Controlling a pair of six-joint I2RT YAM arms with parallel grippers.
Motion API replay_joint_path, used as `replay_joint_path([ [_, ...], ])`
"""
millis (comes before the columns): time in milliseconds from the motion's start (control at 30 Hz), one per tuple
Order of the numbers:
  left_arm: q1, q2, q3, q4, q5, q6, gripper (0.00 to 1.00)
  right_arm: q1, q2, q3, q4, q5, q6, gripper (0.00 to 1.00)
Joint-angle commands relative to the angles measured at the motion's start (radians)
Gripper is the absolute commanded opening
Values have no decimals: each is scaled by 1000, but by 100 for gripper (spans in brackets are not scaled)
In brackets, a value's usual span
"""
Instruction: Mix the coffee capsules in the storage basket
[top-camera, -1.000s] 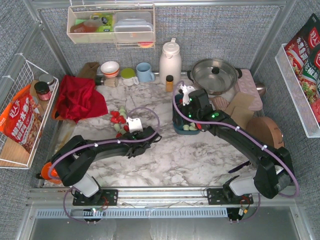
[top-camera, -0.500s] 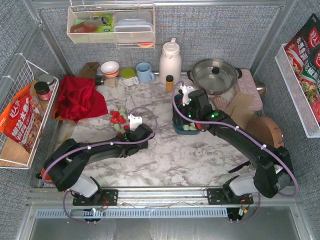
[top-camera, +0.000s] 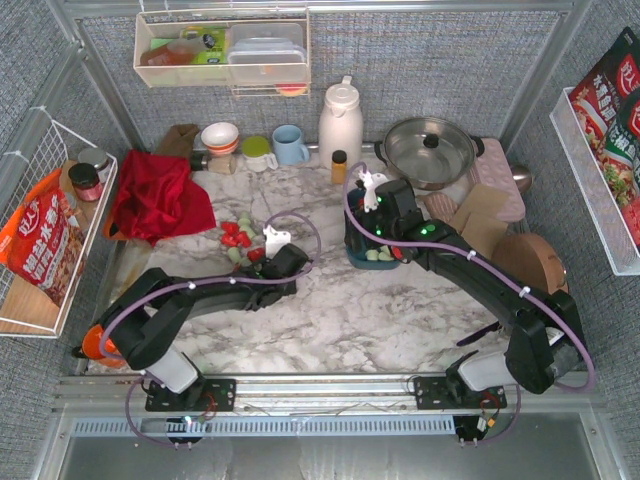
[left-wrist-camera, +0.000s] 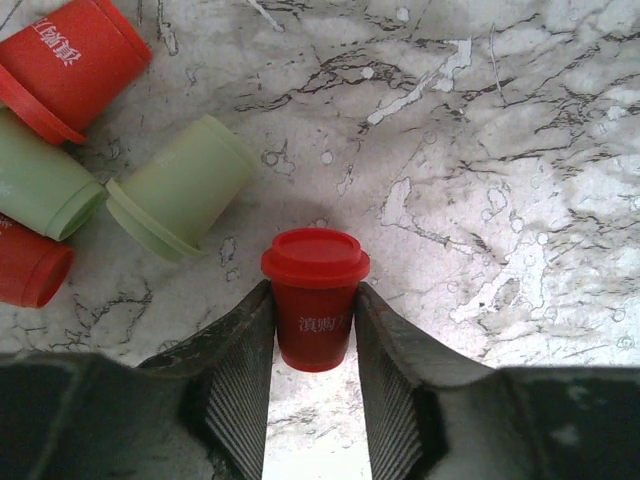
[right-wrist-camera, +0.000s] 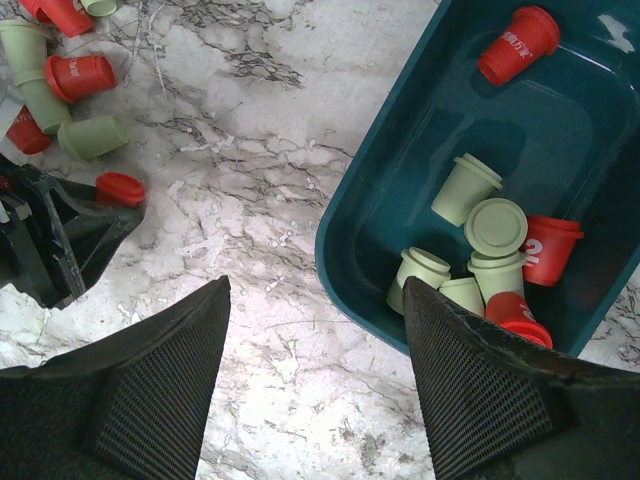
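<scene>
My left gripper (left-wrist-camera: 314, 330) is shut on a red coffee capsule (left-wrist-camera: 315, 295) that stands lid-up on the marble, its ribbed pads pressing both sides. Loose red (left-wrist-camera: 70, 65) and mint green (left-wrist-camera: 180, 190) capsules lie to its left; from above this pile (top-camera: 236, 233) is just left of the left gripper (top-camera: 262, 252). The dark teal storage basket (right-wrist-camera: 400, 140) holds several green (right-wrist-camera: 465, 188) and red (right-wrist-camera: 517, 44) capsules. My right gripper (right-wrist-camera: 315, 290) hangs open over the basket's near left corner, holding nothing. From above the basket (top-camera: 356, 256) is mostly hidden under the right arm.
A white thermos (top-camera: 340, 120), an amber bottle (top-camera: 339, 166) and a lidded pot (top-camera: 430, 150) stand behind the basket. A red cloth (top-camera: 155, 195) lies at the left, cups (top-camera: 290, 145) at the back, and wooden boards (top-camera: 490, 215) at the right. A wire basket (top-camera: 20, 170) hangs on the left wall.
My left gripper has pushed a little farther toward the capsule pile and closed its fingers onto the red capsule. The right arm has stayed still.
</scene>
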Motion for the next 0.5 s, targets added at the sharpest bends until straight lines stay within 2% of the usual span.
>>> replay_joint_path([
  [0,0,11,-2,2,25,0,39,1,0,5,11,-3,-5,74],
  [100,1,-5,-4,5,24,10,30,1,0,5,9,-4,-2,74],
  [233,-4,-85,-42,82,42,73,24,1,-9,5,8,-20,9,74],
  [333,-25,-191,-110,211,61,155,24,3,-20,5,13,-70,44,74],
  [467,-91,-337,-243,478,104,298,25,23,-36,4,44,-176,118,74],
])
